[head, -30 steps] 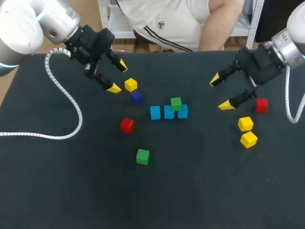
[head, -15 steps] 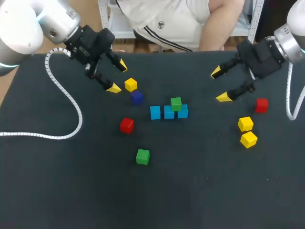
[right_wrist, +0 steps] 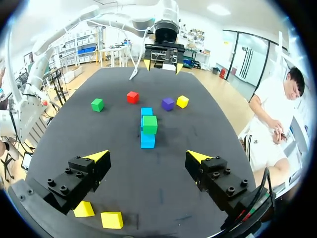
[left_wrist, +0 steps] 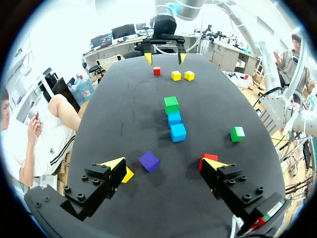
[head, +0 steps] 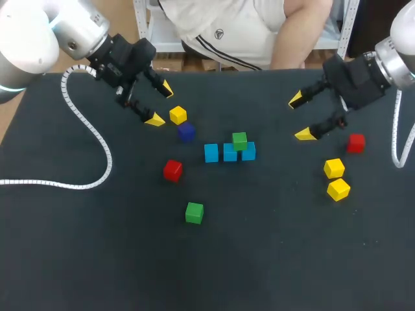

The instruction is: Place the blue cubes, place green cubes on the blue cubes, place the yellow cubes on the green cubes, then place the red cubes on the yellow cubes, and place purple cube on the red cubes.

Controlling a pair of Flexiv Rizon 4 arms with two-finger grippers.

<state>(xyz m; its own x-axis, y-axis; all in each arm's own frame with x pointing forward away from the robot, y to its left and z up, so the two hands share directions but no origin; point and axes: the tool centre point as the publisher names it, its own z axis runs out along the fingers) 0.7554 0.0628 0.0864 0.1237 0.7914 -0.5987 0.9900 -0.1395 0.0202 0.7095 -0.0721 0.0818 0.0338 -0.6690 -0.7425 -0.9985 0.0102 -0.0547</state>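
Over black table [head: 272, 259], kept right gripper [head: 299, 117] off to the side of blue cube row [head: 229, 153], wide and empty; kept left gripper [head: 161, 104] wide beside row. Had green cube [head: 239, 140] atop row, second green cube [head: 194, 212] loose nearby.

Light: bright, even, from overhead.
Shadows: faint and short, tucked close under the cubes [head: 230, 153] on the dark worktop [head: 97, 259].
Glare: white shine on the left arm [head: 76, 26]'s metal shell; a pale sheen across the worktop's far end in the wrist views.
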